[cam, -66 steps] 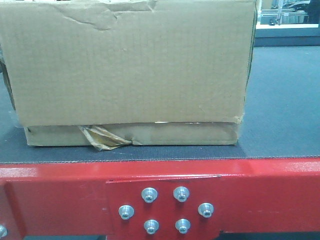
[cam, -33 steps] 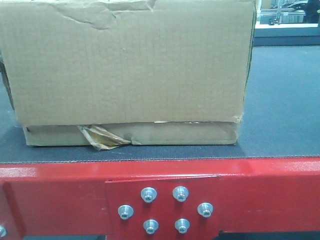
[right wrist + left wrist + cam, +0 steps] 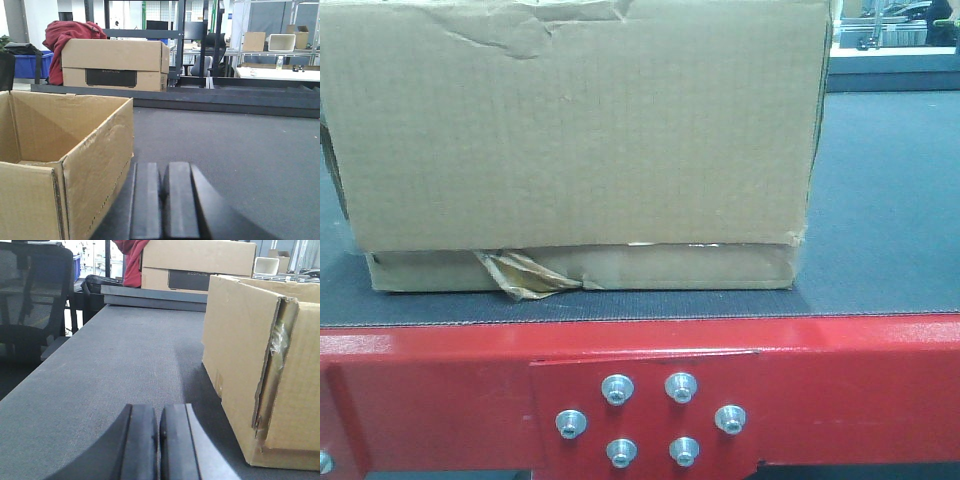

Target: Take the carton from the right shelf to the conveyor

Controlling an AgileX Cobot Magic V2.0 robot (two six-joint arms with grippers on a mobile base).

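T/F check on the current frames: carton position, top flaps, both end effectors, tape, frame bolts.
1. The carton rests on the conveyor belt. True.
2. The left end effector grips the carton. False: its fingers are closed on nothing, and the carton stands apart, to its right in that view.
3. The right end effector is shut and empty. True.
4. The carton top is sealed shut. False: the right wrist view shows it open, inside visible.
5. Loose packing tape hangs at the carton's lower front edge. True.
6. The red frame's bolt plate holds four bolts. False: six.
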